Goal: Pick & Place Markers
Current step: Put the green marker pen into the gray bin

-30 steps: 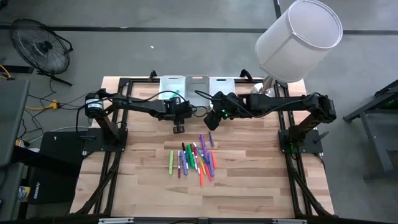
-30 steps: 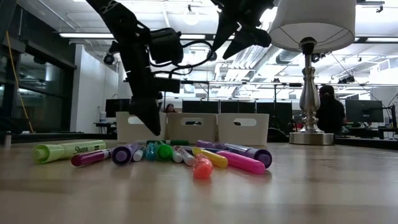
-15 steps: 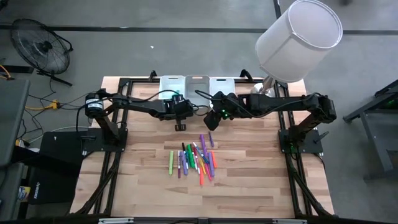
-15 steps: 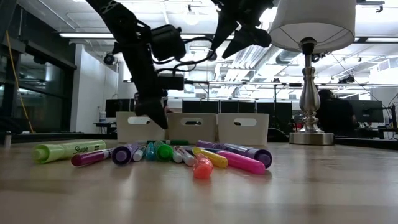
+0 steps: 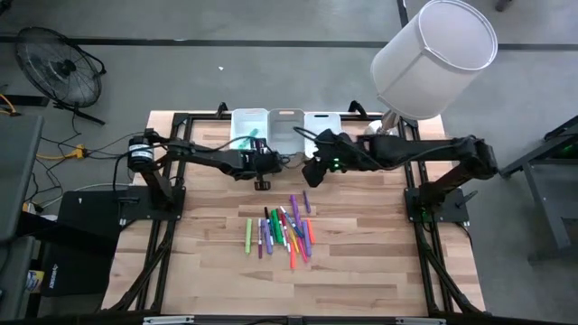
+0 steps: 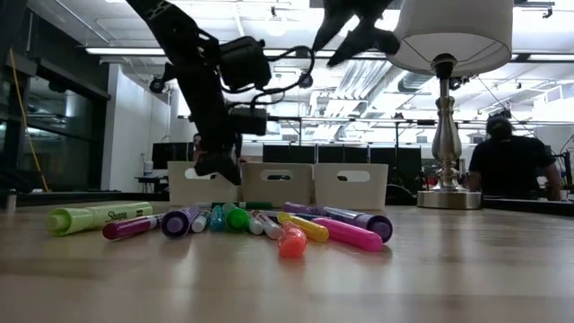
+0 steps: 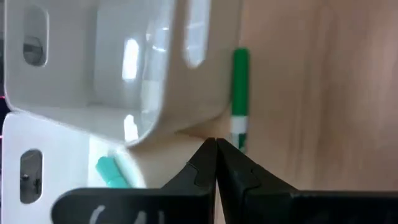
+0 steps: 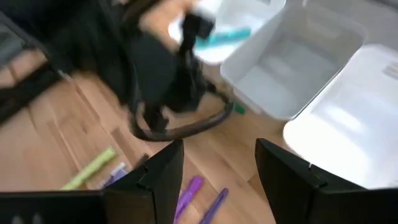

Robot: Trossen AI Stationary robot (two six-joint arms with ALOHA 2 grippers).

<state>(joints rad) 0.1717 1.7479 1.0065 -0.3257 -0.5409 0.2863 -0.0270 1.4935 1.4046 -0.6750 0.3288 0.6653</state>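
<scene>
Several markers (image 5: 284, 230) in green, purple, red, orange, pink and yellow lie in a loose heap mid-table, near the camera in the low view (image 6: 269, 224). One teal marker (image 7: 111, 171) lies inside the left white bin (image 5: 250, 126). One green marker (image 7: 239, 87) lies flat on the wood just beside the bins. My left gripper (image 7: 216, 143) is shut and empty, hovering in front of the bins (image 5: 262, 183). My right gripper (image 8: 214, 155) is open and empty, high above the table (image 5: 308, 177) between the bins and the heap.
Three white bins stand in a row at the far edge: left, middle (image 5: 286, 126) and right (image 5: 322, 126). A tall lamp with a white shade (image 5: 433, 50) stands at the far right corner (image 6: 446, 135). Bare wood lies left, right and near of the heap. A person sits in the room beyond (image 6: 507, 166).
My left gripper has moved from just above the heap's far side toward the bins and lifted a little, tipping from pointing down to more level; it has shut. My right gripper has risen and shifted slightly right. The markers have not moved.
</scene>
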